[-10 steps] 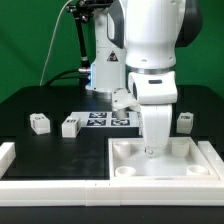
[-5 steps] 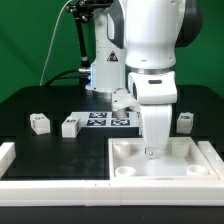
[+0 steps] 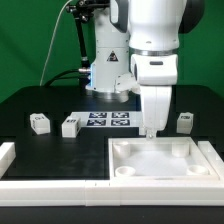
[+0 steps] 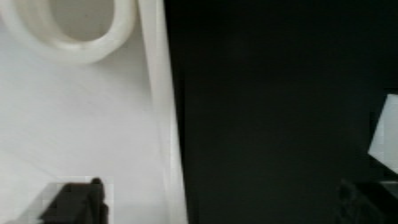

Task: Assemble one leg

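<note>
looking through the wrist view, you get what the exterior view hides: the pincer (image 4: pixel 217 203) spread wide on nothing, one fingertip (image 4: pixel 71 200) over the tray (image 4: pixel 71 120), the other over the black desk (image 4: pixel 267 100). only the exterior view shows the leg (image 3: pixel 185 121), a small white block with tags, resting on the desk near the tray's far corner at the exterior view's right, clear of the pincer. the arm (image 3: pixel 155 40) hangs upright, pincer pointing down at the tray's far rim.

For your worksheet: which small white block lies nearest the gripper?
The lone block at the exterior view's right; the other two blocks lie far left.
</note>
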Robot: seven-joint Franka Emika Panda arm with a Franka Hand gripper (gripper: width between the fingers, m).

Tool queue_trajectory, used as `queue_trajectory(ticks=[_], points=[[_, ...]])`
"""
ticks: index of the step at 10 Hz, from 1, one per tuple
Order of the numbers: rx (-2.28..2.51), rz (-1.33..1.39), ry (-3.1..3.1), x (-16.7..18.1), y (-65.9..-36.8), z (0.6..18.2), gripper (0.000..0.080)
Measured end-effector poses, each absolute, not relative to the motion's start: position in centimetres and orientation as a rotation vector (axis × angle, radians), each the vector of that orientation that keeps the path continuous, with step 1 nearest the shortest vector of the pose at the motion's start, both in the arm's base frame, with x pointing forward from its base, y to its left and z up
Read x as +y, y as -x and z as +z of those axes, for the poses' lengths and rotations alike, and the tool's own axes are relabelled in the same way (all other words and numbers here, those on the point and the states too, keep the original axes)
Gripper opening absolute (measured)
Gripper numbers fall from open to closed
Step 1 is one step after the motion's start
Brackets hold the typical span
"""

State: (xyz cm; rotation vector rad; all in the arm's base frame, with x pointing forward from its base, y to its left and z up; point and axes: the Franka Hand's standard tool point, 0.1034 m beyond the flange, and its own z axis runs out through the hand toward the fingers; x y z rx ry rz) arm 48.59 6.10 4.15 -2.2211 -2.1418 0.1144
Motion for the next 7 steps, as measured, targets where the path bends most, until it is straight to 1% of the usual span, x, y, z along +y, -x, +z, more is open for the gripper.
queue_trajectory(ticks=[4,7], points=[[-2.048,0.124,2.303,6.04,-48.42,3.8,0.0649],[-1.662,0.13,2.605,6.16,-48.3,3.8,0.0649]])
